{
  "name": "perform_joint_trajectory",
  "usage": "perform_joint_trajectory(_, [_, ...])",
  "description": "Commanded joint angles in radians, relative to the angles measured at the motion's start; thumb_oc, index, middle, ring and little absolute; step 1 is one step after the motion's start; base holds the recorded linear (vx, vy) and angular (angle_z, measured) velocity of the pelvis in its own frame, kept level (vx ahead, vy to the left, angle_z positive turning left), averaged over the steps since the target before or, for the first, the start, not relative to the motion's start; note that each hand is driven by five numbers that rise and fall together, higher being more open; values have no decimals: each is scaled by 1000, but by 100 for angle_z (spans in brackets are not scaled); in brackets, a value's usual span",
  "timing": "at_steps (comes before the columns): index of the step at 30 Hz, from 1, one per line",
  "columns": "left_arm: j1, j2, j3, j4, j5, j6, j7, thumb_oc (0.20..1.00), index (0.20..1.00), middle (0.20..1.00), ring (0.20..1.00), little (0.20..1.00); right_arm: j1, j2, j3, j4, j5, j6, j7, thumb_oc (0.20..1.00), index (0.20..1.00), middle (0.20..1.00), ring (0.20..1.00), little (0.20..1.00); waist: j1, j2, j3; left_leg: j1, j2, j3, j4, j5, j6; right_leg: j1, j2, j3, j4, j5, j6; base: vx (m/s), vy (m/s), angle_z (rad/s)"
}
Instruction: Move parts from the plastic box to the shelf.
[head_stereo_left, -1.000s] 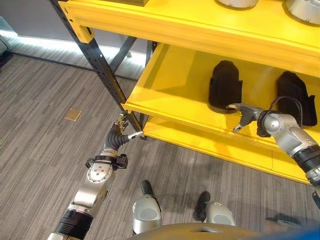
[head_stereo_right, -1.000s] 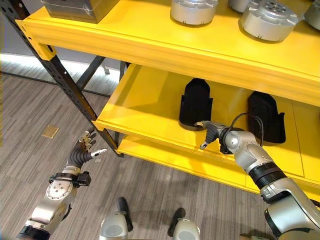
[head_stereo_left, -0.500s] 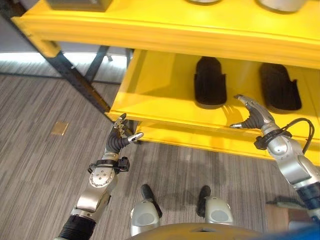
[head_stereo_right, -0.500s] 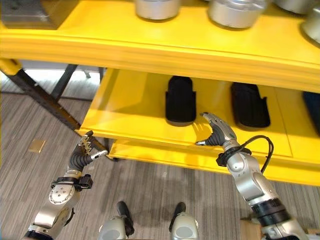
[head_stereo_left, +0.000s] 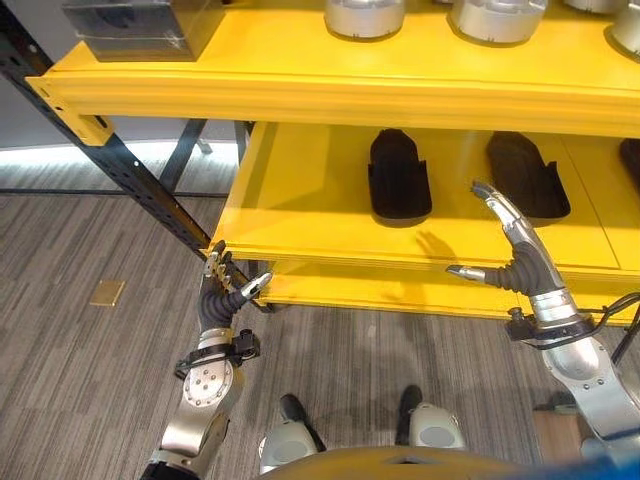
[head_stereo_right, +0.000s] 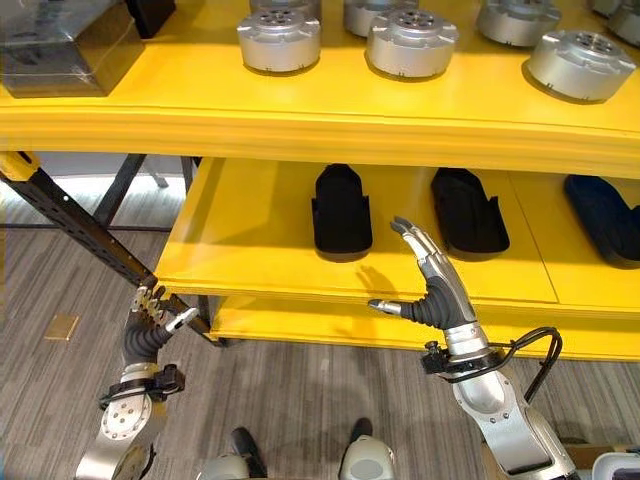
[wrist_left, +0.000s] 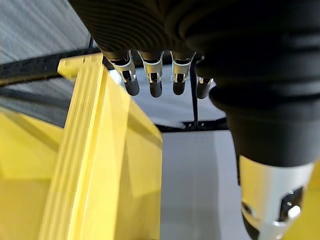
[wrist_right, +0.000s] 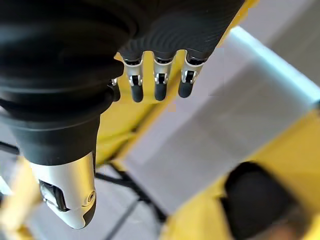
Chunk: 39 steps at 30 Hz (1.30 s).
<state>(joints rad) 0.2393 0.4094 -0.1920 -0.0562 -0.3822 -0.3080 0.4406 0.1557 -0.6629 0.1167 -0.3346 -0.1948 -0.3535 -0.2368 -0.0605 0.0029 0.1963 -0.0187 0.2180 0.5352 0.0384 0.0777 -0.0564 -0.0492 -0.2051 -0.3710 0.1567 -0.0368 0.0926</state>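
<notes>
We stand on a grey striped floor (head_stereo_left: 90, 400) in front of a big yellow shelf (head_stereo_right: 300, 125) with a black metal frame (head_stereo_left: 130, 175). On the lower level lie black parts (head_stereo_right: 341, 210), long and rounded, side by side with gaps between them. One dark blue part (head_stereo_right: 608, 215) lies at the far right. On the top level stand round silver metal parts (head_stereo_right: 410, 42) and a dark box (head_stereo_right: 65, 55) at the left end. We can read no writing on them. Our right hand (head_stereo_right: 432, 280) is up in front of the lower level, fingers straight, holding nothing. Our left hand (head_stereo_left: 222, 295) is low by the black frame, fingers loose, empty too.
</notes>
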Motion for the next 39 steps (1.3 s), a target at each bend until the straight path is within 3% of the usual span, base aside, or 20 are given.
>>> perform_joint_trajectory(1, [-11,68,45,-97,-8,-86,-56,1000,1000,1000,1000,1000,-58,-14,2,-6,83,-91,11,1000,1000,1000,1000,1000,-2,-51,6,46,29,-7,111,-135,-49,87,30,15,-102,-24,47,-98,183,14])
perform_joint_trajectory(3, [-7,78,42,-100,-12,-93,-73,1000,1000,1000,1000,1000,-51,-22,10,6,108,-98,23,1000,1000,1000,1000,1000,2,-51,-1,51,18,-12,93,-130,-47,91,27,14,-108,-19,53,-95,204,10])
perform_joint_trajectory(8, [5,93,39,-96,-42,-95,-149,1000,1000,1000,1000,1000,-27,-27,22,19,68,-42,-24,1000,1000,1000,1000,1000,9,-49,-16,72,-15,-22,41,-121,-35,92,10,15,-121,0,77,-78,228,12])
perform_joint_trajectory(10, [9,99,26,-91,-54,-97,-209,1000,1000,1000,1000,1000,0,-28,-8,41,162,48,-105,1000,1000,1000,1000,1000,0,-51,-23,89,-33,-22,3,-116,-26,87,-10,22,-135,26,102,-82,266,2])
perform_joint_trajectory(14, [40,106,29,-94,-86,-91,-294,1000,1000,1000,1000,1000,101,-16,-86,34,195,23,-67,1000,1000,1000,1000,1000,-16,-57,-21,114,-49,-6,-35,-113,-14,73,-52,28,-166,87,149,-107,147,-9])
perform_joint_trajectory(16, [47,116,-2,-100,-74,-105,-281,1000,1000,1000,1000,1000,121,-14,-94,11,268,32,-60,1000,1000,1000,1000,1000,-29,-55,-7,136,-46,7,-54,-113,-9,19,-93,37,-157,135,169,-276,98,-47])
perform_joint_trajectory(18, [46,122,-10,-99,-64,-117,-255,1000,1000,1000,1000,1000,116,-3,-93,11,295,33,-51,1000,1000,1000,1000,1000,-32,-55,-3,143,-44,31,-53,-119,-7,-9,-89,37,-124,131,169,-234,13,-60])
perform_joint_trajectory(20, [47,137,-6,-103,-57,-143,-225,1000,1000,1000,1000,1000,106,1,-91,6,339,36,-45,1000,1000,1000,1000,1000,-28,-54,1,140,-56,57,-29,-140,8,-6,-57,17,-65,89,169,-302,3,-139])
perform_joint_trajectory(24, [35,141,1,-114,-75,-126,-205,1000,1000,1000,1000,1000,68,-3,-74,1,338,57,-64,1000,1000,1000,1000,1000,-13,-39,-14,116,-81,30,-4,-153,39,-2,-2,41,89,-55,133,-207,-88,-77])
perform_joint_trajectory(26, [39,134,15,-115,-85,-110,-193,1000,1000,1000,1000,1000,36,-7,-53,6,316,59,-80,1000,1000,1000,1000,1000,0,-46,-29,103,-104,13,-1,-153,41,25,66,49,98,-105,101,-128,-231,-40])
perform_joint_trajectory(28, [31,132,23,-110,-83,-91,-161,1000,1000,1000,1000,1000,24,-13,-52,4,319,50,-57,1000,1000,1000,1000,1000,8,-60,-36,94,-111,2,19,-164,39,56,74,43,56,-92,86,-99,-336,-71])
perform_joint_trajectory(30, [27,101,23,-72,-94,-88,-123,1000,1000,1000,1000,1000,-11,-21,-32,16,260,48,-52,1000,1000,1000,1000,1000,35,-84,-32,50,-90,-21,70,-151,12,120,93,36,-57,-49,58,-129,-437,-114])
perform_joint_trajectory(36, [32,51,16,-58,-82,-136,-107,1000,1000,1000,1000,1000,-22,-52,-42,-1,241,21,-78,1000,1000,1000,1000,1000,34,-88,-15,19,-33,-33,128,-121,-32,139,114,47,-166,5,37,-173,-333,-73])
perform_joint_trajectory(39, [42,33,1,-47,-116,-133,-135,1000,1000,1000,1000,1000,-14,-49,-48,-1,247,15,-101,1000,1000,1000,1000,1000,23,-82,-9,37,-30,-33,137,-136,-38,141,115,51,-201,25,36,-149,-335,-90])
